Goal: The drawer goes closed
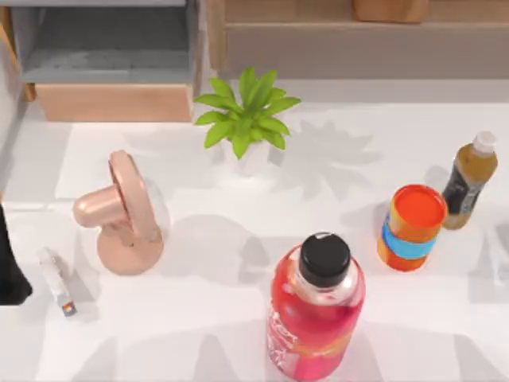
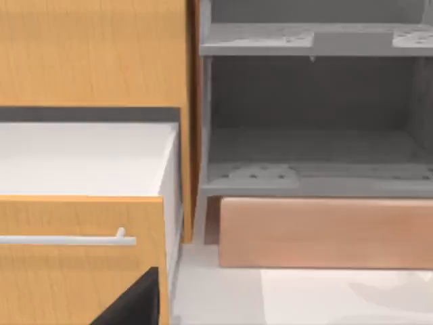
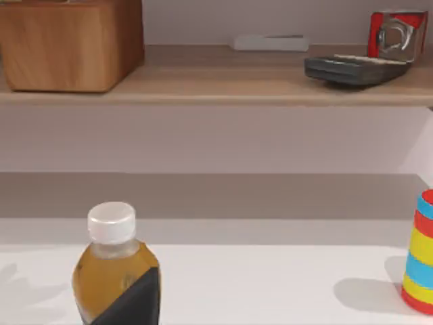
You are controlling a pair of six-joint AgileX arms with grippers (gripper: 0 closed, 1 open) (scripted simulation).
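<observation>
Shelf compartment, one, stood open at the far left of the counter (image 1: 199, 318) in the top view: grey inner walls and floor exposed, plain light tan base panel facing the counter items. The left wrist view showed the same base panel under a grey shelf compartment, beside one orange wooden cabinet (image 2: 91, 54) carrying one pulled-out drawer, white inside, with a pale bar handle (image 2: 67, 239).

Counter stock, counted:
- Green potted plant (image 1: 245, 115), one, just right of the tan base panel.
- Pink desk fan (image 1: 123, 211), one, on the left half, upright on its round base.
- Small white marker-like item (image 1: 57, 280), one, lying flat near the left edge.
- Red drink bottle with black cap (image 1: 316, 306), one, upright at the near middle.
- Orange can with blue band (image 1: 411, 227), one, upright on the right.
- Amber bottle with white cap (image 1: 469, 179), one, just right of the can; it appeared also in the right wrist view (image 3: 108, 271).

Long brown shelf ledge (image 3: 216, 84), one, held one wooden block (image 3: 71, 44), one flat white item, and one dark flat device.

Left arm: a dark part sat at the counter's left edge (image 1: 9, 270). Tool state for either arm: cannot tell; nothing seen held.
</observation>
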